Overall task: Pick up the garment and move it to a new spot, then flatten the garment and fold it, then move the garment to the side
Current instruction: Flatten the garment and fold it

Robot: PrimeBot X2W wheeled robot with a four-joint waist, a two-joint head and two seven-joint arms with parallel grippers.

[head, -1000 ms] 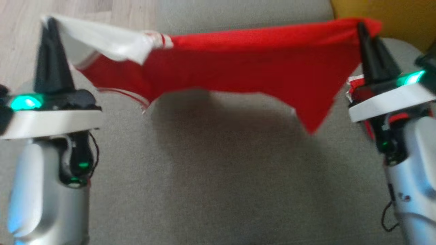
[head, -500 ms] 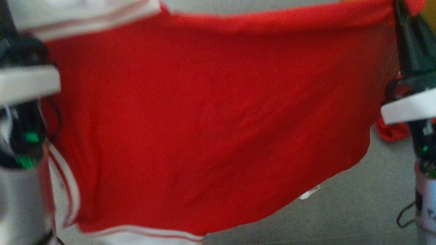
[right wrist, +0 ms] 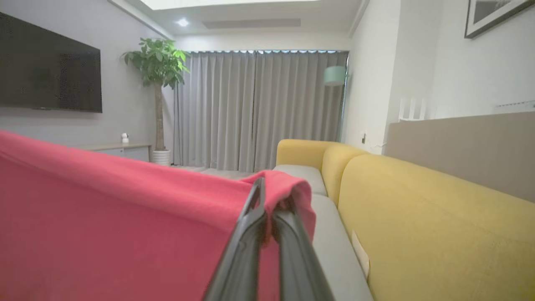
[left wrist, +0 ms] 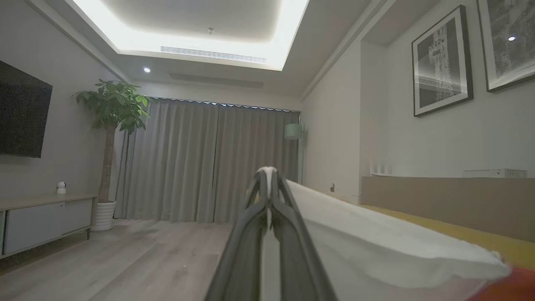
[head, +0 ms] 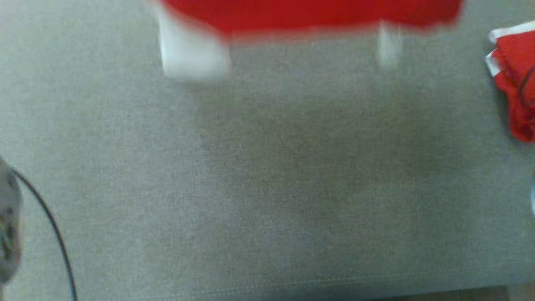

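Red garment (head: 309, 14) with white trim, suspended above the grey sofa seat (head: 259, 179); its blurred lower edge crosses the top of the head view, clear of the cushion. The left tool (left wrist: 269, 190) is clenched on a white portion of the cloth, which wraps over its fingertips. The right tool (right wrist: 269, 205) is clenched on a bunched red corner — the fabric runs stretched between the two, as the long red span in the right wrist view shows. A second red-and-white bundle (head: 514, 79) lies on the seat at the right edge of the head view, apart from the hanging cloth. The yellow backrest (right wrist: 418, 217) rises beside the seat. Progress, as judged from these views: the pick-up is done and the garment is held in the air, spread from two gripped points, but it is not yet set down at a new spot. Laying it on the seat, flattening, folding and the final move to the side all appear to remain — no deliberate fold can be made out in the cloth.
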